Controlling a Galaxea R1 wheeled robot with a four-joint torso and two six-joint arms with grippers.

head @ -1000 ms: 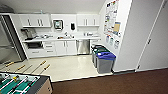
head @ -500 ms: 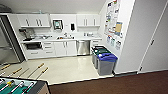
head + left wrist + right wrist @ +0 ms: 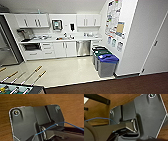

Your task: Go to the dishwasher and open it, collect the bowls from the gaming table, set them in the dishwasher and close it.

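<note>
The dishwasher (image 3: 83,48) is a closed stainless steel panel under the white counter, at the far side of the kitchen and right of centre in the head view. It sits between white cabinet doors (image 3: 65,49) and the corner by the bins. The bowls are out of view. In both wrist views a brown wood-grain floor (image 3: 37,100) lies behind the robot's dark plate.
Dark bins with green and blue lids (image 3: 105,61) stand against the right wall, close to the dishwasher. A foosball table (image 3: 15,88) with rods fills the lower left corner. A steel fridge (image 3: 6,47) is at the left. Pale floor (image 3: 67,70) stretches to the counter, with dark carpet (image 3: 112,86) nearer.
The whole head picture has shifted, so the camera moved. The kitchen sits slightly lower and larger, and the foosball table has slid toward the lower left corner.
</note>
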